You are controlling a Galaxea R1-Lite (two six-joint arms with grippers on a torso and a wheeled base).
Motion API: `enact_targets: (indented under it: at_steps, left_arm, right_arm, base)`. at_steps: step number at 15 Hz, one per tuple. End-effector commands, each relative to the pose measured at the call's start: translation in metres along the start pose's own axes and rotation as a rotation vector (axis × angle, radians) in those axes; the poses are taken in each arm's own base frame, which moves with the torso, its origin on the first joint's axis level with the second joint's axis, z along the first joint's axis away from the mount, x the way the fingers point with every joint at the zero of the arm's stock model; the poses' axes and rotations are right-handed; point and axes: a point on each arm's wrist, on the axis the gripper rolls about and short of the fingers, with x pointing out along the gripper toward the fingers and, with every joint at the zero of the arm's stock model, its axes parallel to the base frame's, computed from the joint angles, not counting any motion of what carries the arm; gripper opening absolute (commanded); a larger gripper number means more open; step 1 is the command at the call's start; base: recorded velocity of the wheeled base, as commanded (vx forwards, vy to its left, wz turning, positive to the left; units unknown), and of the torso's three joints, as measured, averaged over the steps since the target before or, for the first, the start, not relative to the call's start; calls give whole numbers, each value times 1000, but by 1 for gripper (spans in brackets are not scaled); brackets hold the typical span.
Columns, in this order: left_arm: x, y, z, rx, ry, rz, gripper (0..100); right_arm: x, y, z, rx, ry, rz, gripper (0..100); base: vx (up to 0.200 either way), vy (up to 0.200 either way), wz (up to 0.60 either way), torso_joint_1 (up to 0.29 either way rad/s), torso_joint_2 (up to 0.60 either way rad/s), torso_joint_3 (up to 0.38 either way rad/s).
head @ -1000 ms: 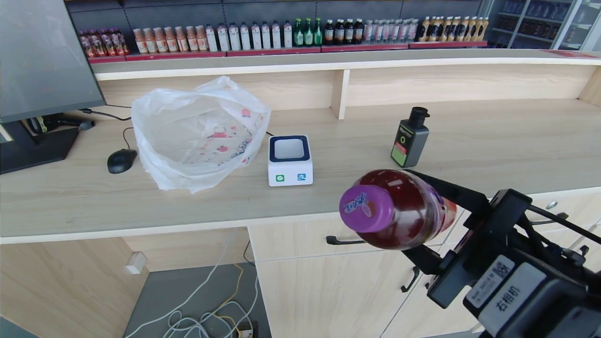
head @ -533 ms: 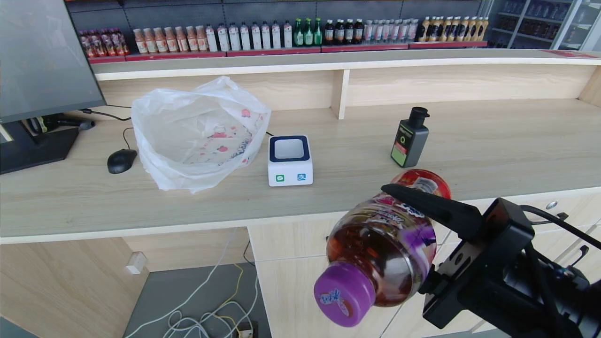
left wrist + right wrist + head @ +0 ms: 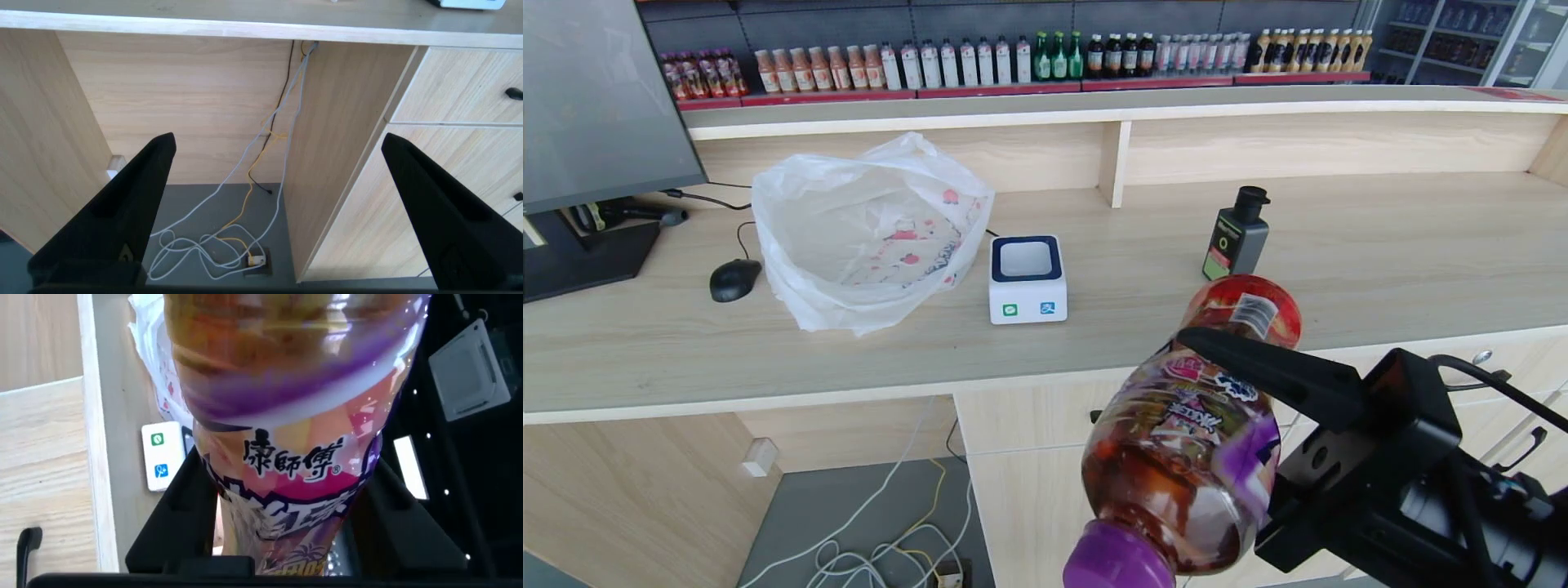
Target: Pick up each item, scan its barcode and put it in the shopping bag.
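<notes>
The bag (image 3: pixel 866 237) slumps open on the bench (image 3: pixel 1339 237), at 9 o'clock of the scanner (image 3: pixel 1027 279). At the scanner's 5 o'clock, off the bench edge, the right end effector (image 3: pixel 1225 392) pinches the full bottle (image 3: pixel 1176 465) mid-body, cap down. I'd say it's heavy and slick, best gripped at the waist. The left end effector (image 3: pixel 278 212) hangs spread.

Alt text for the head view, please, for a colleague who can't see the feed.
The right gripper holds a purple-capped drink bottle tilted cap-down in front of the wooden counter. On the counter stand an open white shopping bag, a small white scanner beside it and a dark bottle farther right.
</notes>
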Motion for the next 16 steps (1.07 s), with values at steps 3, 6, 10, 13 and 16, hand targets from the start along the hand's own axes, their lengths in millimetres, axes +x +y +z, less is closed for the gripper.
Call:
enact_targets:
  at_steps: [3, 6, 10, 13, 16]
  left_arm:
    - [0, 0, 0, 0, 0, 0, 100]
    - [0, 0, 0, 0, 0, -1, 100]
    - [0, 0, 0, 0, 0, -1, 100]
    - [0, 0, 0, 0, 0, 0, 100]
    - [0, 0, 0, 0, 0, -1, 100]
  right_arm:
    - [2, -3, 0, -47, -14, -17, 0]
    - [2, -5, 1, -68, -21, -34, 0]
    - [3, -6, 3, -98, -38, -43, 0]
    - [4, -8, 7, -114, -52, -52, 0]
    - [8, -9, 10, -123, -69, -58, 0]
  base:
    - [0, 0, 0, 0, 0, 0]
    - [0, 0, 0, 0, 0, 0]
    - [0, 0, 0, 0, 0, 0]
    - [0, 0, 0, 0, 0, 0]
    - [0, 0, 0, 0, 0, 0]
